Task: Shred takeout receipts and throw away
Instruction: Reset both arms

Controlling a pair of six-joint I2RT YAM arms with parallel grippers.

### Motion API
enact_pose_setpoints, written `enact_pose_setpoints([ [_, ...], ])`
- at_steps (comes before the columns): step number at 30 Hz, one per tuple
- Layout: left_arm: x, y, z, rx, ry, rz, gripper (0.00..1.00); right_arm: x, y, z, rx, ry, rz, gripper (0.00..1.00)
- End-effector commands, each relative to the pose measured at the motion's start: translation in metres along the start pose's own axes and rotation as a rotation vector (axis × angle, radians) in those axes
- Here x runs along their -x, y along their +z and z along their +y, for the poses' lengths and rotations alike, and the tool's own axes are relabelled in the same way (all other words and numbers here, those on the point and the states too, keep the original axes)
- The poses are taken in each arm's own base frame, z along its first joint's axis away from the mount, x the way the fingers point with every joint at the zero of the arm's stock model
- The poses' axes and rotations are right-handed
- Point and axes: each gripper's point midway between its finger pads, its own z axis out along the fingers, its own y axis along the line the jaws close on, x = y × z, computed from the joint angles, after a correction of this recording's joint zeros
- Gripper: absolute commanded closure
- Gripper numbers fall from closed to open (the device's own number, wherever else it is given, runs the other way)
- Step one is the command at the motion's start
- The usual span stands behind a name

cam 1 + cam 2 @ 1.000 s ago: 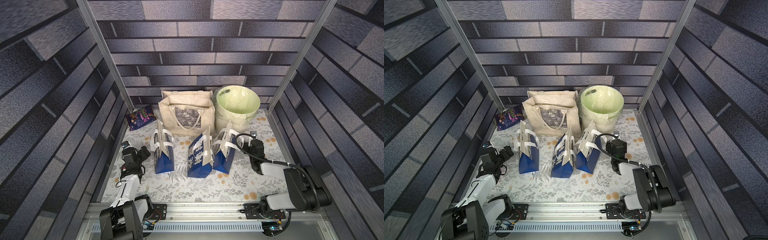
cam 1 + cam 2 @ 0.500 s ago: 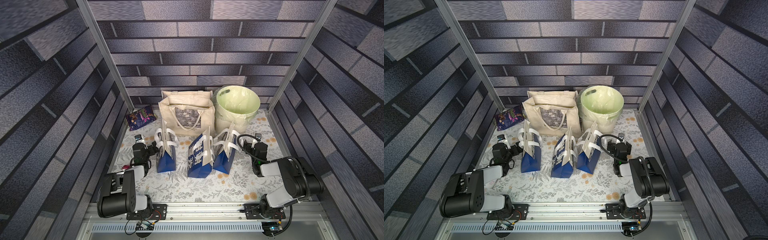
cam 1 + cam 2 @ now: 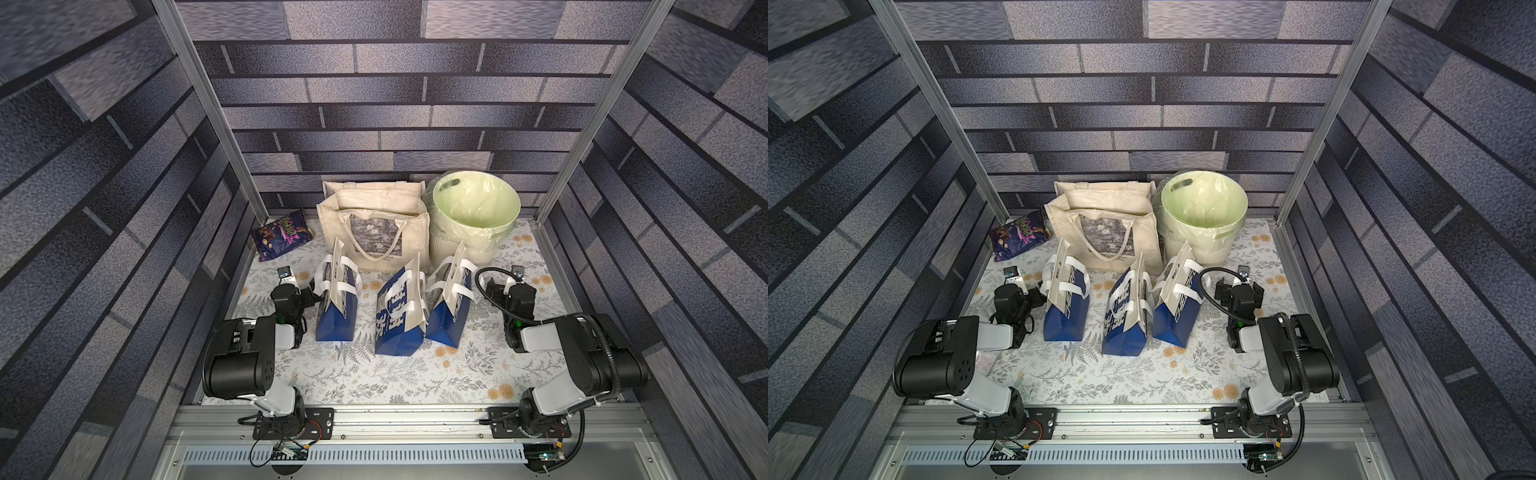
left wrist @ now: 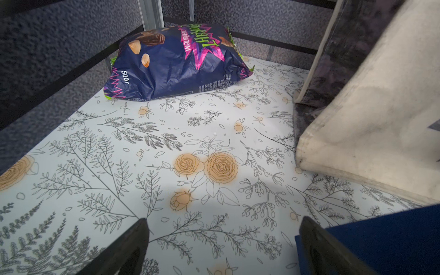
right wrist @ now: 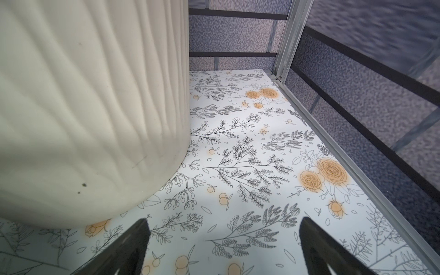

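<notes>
Takeout receipts: no loose white slip can be picked out. The folded tops and strap handles hide the bag insides, so I cannot tell where the receipts sit, how their long axis runs or which way they point. A pale pinkish patch lies by the left arm's elbow, half covered and too small to identify.

Three blue-and-white paper bags with white strap handles stand mid-surface: left bag, middle bag, right bag. The middle and right bags are close together. The beige canvas tote bag is at 12 o'clock and the pale green ribbed plastic bin with clear liner at 1 o'clock, just beside it. The dark blue foil snack pouch lies in the 10 o'clock corner.

The left end effector is at 9 o'clock, fingers wide apart with only bare floral-print surface between them. One finger is just beside the left bag's blue corner. In the left wrist view the tote is cut off by the frame.

The right end effector is at 3 o'clock, also spread wide and holding nothing. In the right wrist view the bin wall is cut off.

Open room: a bare strip at 6 o'clock in front of the bags, a lane between bin and metal side rail at 2 o'clock, and a clear patch between pouch and left end effector.
</notes>
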Motion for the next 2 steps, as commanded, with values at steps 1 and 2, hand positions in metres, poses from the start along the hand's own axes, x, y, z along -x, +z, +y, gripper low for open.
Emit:
enact_pose_setpoints([
  [1,0.0152,0.0013,0.0008,0.017,0.023,-0.048,0.00,0.0115,-0.0002,-0.0014,0.001,0.031,-0.039,0.00],
  [2,0.0148,0.0011,0.0012,0.019,0.022,-0.044,0.00,0.0117,0.0000,-0.0016,0.000,0.029,-0.042,0.00],
])
